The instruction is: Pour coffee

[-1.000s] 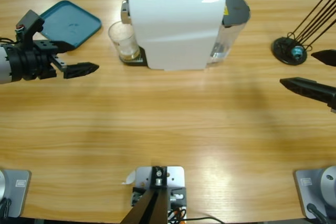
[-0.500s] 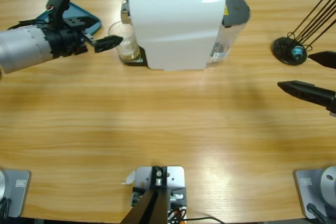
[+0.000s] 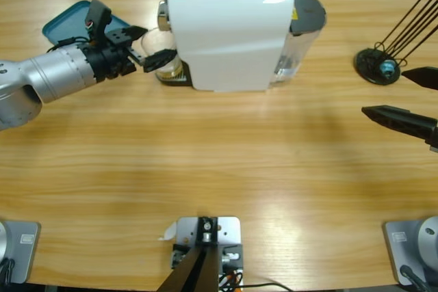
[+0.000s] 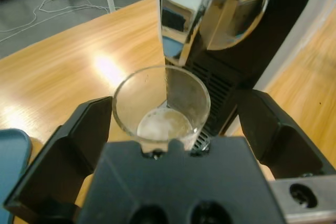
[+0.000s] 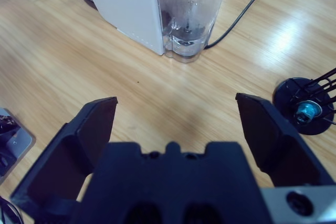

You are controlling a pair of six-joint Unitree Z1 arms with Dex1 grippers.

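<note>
Coffee (image 3: 168, 70) sits as a shallow pale layer in the clear glass (image 3: 159, 52), which stands on the drip tray of the white coffee machine (image 3: 229, 32), under the spout. High view: my left gripper (image 3: 152, 47) comes in from the table's left w/ jaws spread wide, one either side of the glass, not closed on it; I judge that's the line-up for a grasp so I can lift it out & pour. Teal tray (image 3: 63, 24) lies just behind my left arm, near the far edge. Machine body is right beside the glass, so little room on that side. My right gripper (image 3: 409, 97) waits at the right edge, well apart, jaws wide, holding nothing; black wire stand (image 3: 378, 65) near it. Left wrist view: glass (image 4: 161, 106) sits between my jaws, gaps both sides, coffee (image 4: 164, 125) at the bottom; chrome spout (image 4: 184, 11) hangs over the rim, so it may block a straight lift. Right wrist view: jaws wide, bare table, water tank (image 5: 190, 14) w/ cable (image 5: 244, 6) ahead, stand (image 5: 308, 109) to one side.
</note>
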